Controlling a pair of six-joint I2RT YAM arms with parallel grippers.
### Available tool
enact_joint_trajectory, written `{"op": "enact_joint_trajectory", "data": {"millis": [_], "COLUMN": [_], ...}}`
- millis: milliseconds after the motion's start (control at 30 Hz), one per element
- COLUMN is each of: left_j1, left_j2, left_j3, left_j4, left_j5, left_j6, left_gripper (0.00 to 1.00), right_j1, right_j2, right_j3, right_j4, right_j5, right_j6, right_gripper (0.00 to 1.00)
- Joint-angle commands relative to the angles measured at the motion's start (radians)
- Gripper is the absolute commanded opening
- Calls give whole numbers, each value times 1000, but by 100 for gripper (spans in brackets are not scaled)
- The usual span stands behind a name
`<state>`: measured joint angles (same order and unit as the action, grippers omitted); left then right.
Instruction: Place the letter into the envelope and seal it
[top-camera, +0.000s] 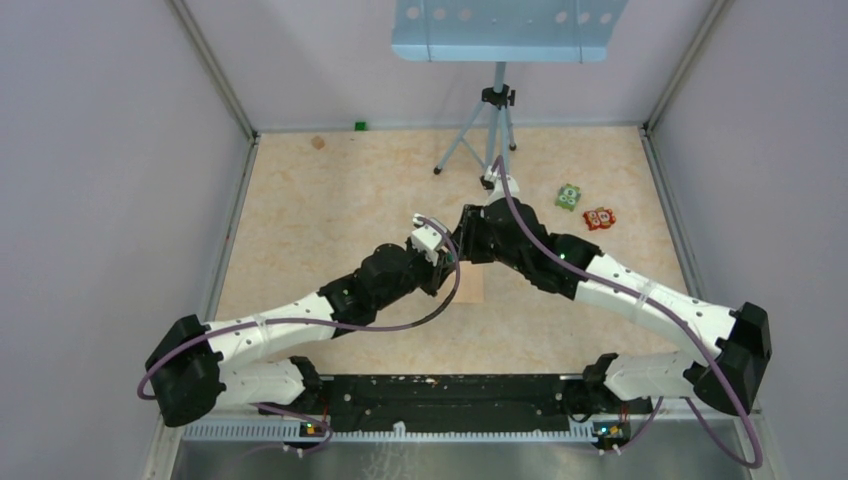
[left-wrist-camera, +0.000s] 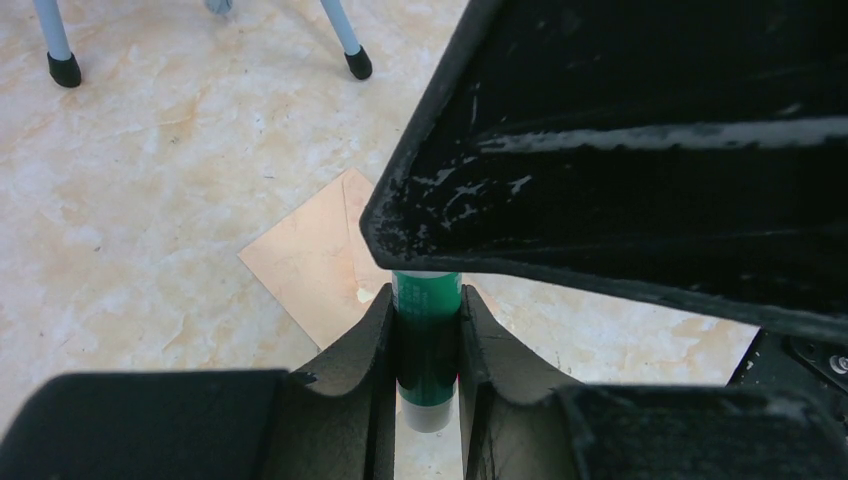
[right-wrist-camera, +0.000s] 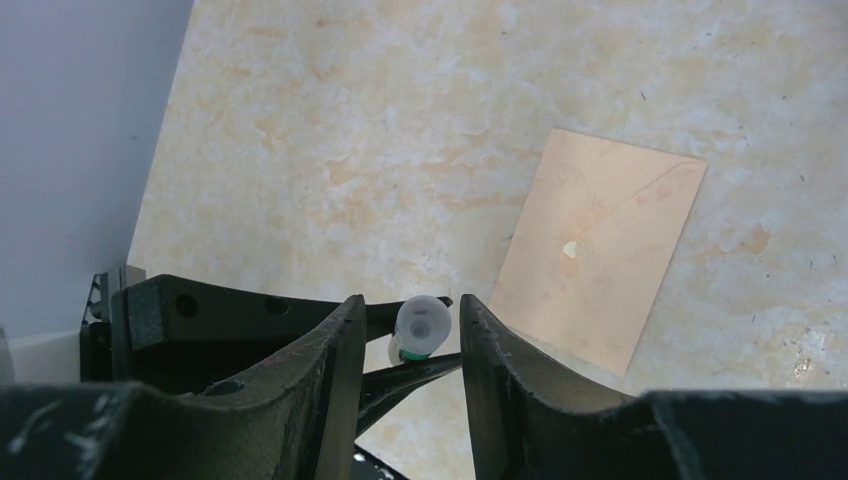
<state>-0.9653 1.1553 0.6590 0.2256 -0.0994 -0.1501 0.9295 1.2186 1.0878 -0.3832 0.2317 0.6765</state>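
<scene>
The pinkish-tan envelope (top-camera: 470, 281) lies flat on the table under both grippers, its flap down and a pale spot at its centre; it also shows in the left wrist view (left-wrist-camera: 310, 262) and the right wrist view (right-wrist-camera: 600, 250). The letter is not in view. My left gripper (left-wrist-camera: 426, 300) (top-camera: 446, 262) is shut on a green glue stick (left-wrist-camera: 427, 345) and holds it above the envelope. My right gripper (right-wrist-camera: 412, 306) (top-camera: 463, 238) is open, its fingers on either side of the stick's white cap (right-wrist-camera: 423, 322) with a gap on each side.
A tripod (top-camera: 492, 130) stands at the back centre; its feet show in the left wrist view (left-wrist-camera: 62, 70). A green toy (top-camera: 569, 197) and a red toy (top-camera: 599, 218) lie to the right. A small green block (top-camera: 360, 125) sits by the back wall. Walls enclose three sides.
</scene>
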Motion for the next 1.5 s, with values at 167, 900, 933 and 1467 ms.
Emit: {"op": "enact_joint_trajectory", "data": {"millis": [167, 900, 933, 1467], "left_j1": [-7, -7, -7, -7], "left_j2": [-6, -28, -29, -39], "left_j3": [40, 31, 31, 22], "left_j4": [60, 60, 61, 67], "left_j5": [-6, -48, -49, -58], "left_j6": [9, -5, -8, -30], "left_gripper": [0, 0, 0, 0], "right_j1": [21, 20, 21, 20], "right_j2": [17, 45, 44, 40], "right_j3": [15, 22, 22, 7], "right_j4": [51, 17, 19, 62], "right_j5": [37, 59, 56, 11], "right_j6": [33, 34, 34, 39], "right_gripper": [36, 31, 32, 14]}}
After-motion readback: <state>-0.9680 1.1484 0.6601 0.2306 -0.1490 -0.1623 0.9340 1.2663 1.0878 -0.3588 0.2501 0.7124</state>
